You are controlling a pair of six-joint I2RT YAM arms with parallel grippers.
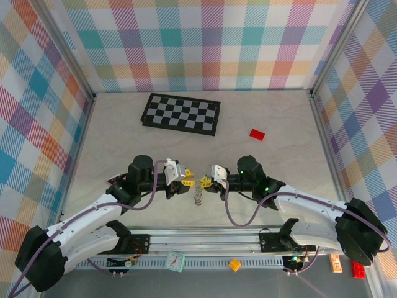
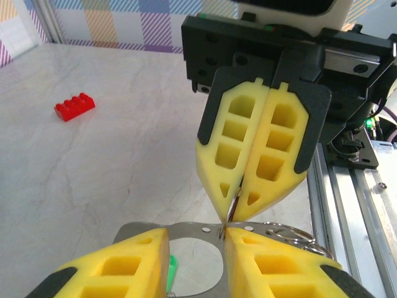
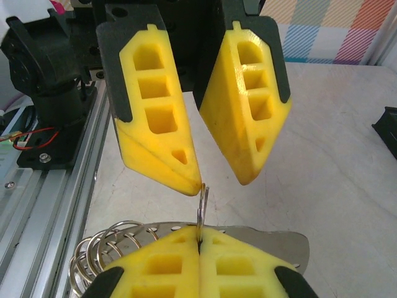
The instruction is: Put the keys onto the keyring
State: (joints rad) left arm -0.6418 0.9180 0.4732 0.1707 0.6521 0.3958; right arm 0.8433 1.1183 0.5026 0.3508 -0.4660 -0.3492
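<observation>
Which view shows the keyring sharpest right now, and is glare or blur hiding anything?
Right wrist: keyring coils sharp, faintly glinting, hanging from the shut right gripper. Left wrist: even light, its own near fingers slightly soft, green key just a sliver. Top external: evenly lit, but the keyring is too small to trace.

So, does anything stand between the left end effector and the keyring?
Nothing visible does. The left end effector hangs open right at the keyring, which the right end effector pinches shut.
</observation>
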